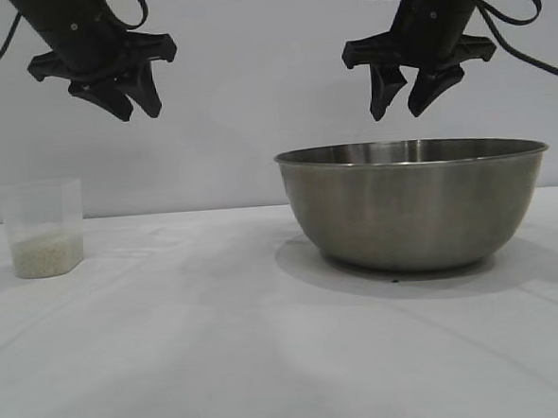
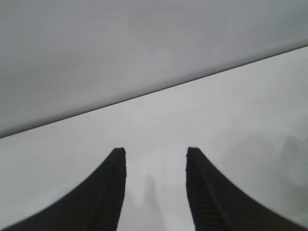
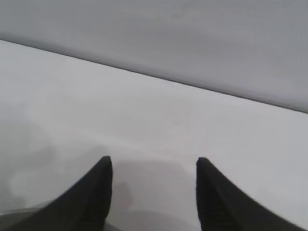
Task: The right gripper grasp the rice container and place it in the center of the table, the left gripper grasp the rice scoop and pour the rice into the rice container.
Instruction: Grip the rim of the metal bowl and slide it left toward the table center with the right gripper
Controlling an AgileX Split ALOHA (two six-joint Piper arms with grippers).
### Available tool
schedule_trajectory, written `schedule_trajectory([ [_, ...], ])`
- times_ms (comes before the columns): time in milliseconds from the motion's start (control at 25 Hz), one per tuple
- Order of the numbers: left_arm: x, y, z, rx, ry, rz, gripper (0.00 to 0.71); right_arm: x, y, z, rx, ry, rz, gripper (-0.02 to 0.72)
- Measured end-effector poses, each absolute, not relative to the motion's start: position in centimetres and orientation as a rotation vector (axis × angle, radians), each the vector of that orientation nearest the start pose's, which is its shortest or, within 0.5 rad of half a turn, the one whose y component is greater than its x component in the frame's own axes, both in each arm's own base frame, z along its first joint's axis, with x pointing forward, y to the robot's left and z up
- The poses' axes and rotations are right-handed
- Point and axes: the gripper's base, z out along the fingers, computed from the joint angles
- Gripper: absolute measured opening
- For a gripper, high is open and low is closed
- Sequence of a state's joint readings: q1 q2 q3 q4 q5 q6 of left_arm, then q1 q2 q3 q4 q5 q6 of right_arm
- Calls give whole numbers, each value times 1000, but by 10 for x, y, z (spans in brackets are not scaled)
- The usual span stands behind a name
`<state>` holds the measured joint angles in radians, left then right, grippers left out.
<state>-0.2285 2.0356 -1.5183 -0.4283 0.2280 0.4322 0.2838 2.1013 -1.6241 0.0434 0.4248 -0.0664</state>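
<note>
Nothing is done yet: your right gripper [image 1: 401,102], part open and empty, hangs just above the bowl [image 1: 413,205], while your left gripper [image 1: 132,102], also empty, hovers above bare table to the right of the cup [image 1: 43,228] of rice [image 1: 47,253].

Both arms hang high — left tool [image 1: 133,111] and right tool [image 1: 404,108] angled downward, fingers parted, empty.

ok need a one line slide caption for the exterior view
Both grippers, left and right, hang open above the table; scoop with rice untouched, steel bowl under the right.
</note>
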Motion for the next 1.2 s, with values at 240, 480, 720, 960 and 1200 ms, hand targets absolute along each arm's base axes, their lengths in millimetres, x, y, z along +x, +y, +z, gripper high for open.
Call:
schedule_trajectory([
  [240,457,-115,220,320,2191,-223,239,459,136,208,-378,2356,143,341],
  [480,457,-115,220,320,2191,-223,239,459,136,208,-378,2356,143,341],
  [720,457,-115,220,320,2191,-223,239,451,134,208,-394,2441,137,341],
  [960,457,-115,219,320,2193,-224,239,432,128,245,-406,2487,135,341],
  [1200,456,-115,218,327,2208,-230,239,408,104,263,-389,2671,108,341],
])
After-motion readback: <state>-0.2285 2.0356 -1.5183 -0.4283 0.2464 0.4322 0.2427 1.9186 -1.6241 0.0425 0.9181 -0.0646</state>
